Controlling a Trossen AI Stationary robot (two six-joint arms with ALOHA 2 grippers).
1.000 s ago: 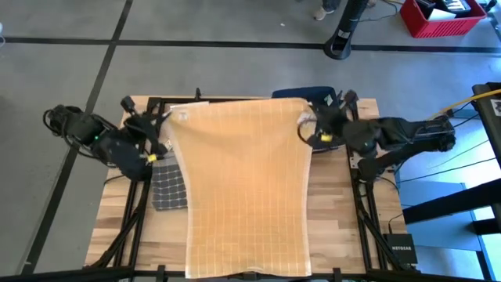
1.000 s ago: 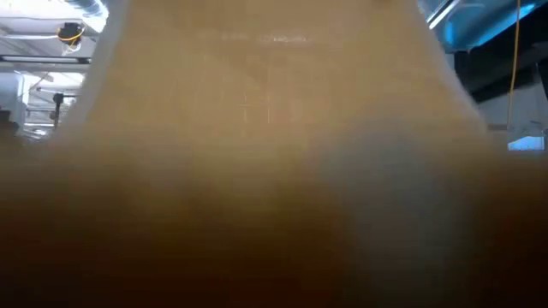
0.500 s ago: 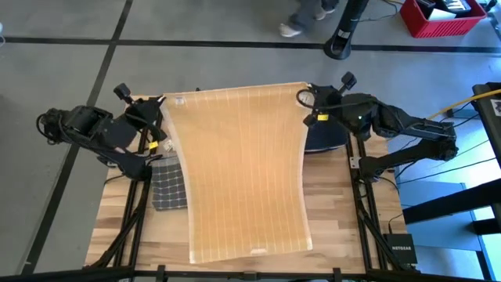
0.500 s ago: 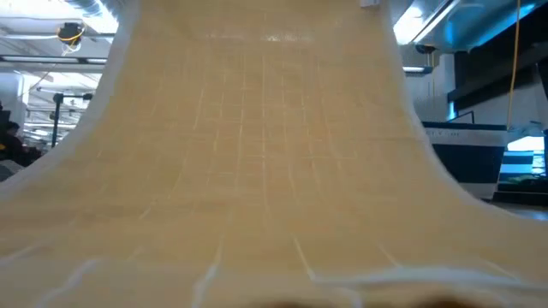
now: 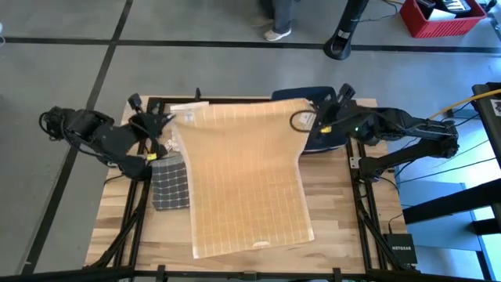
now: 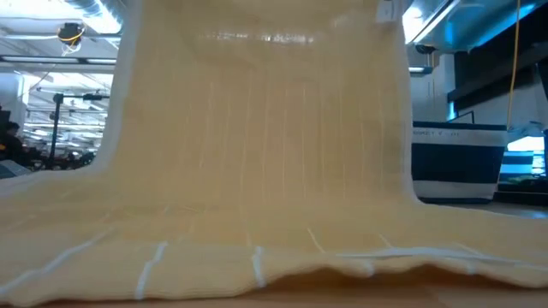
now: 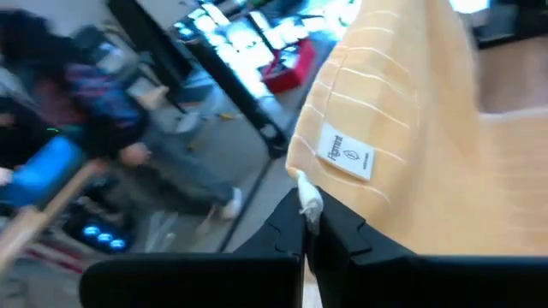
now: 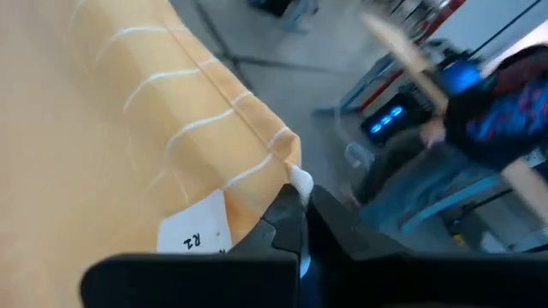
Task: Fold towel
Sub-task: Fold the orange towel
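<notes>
High view shows the towel (image 5: 246,180) unfolded, its near part flat on the surface (image 5: 337,211), far corners lifted and pinched in the clamped left fingers (image 7: 308,204) and right fingers (image 8: 298,184), so, by my judgement, no fold is made yet.
</notes>
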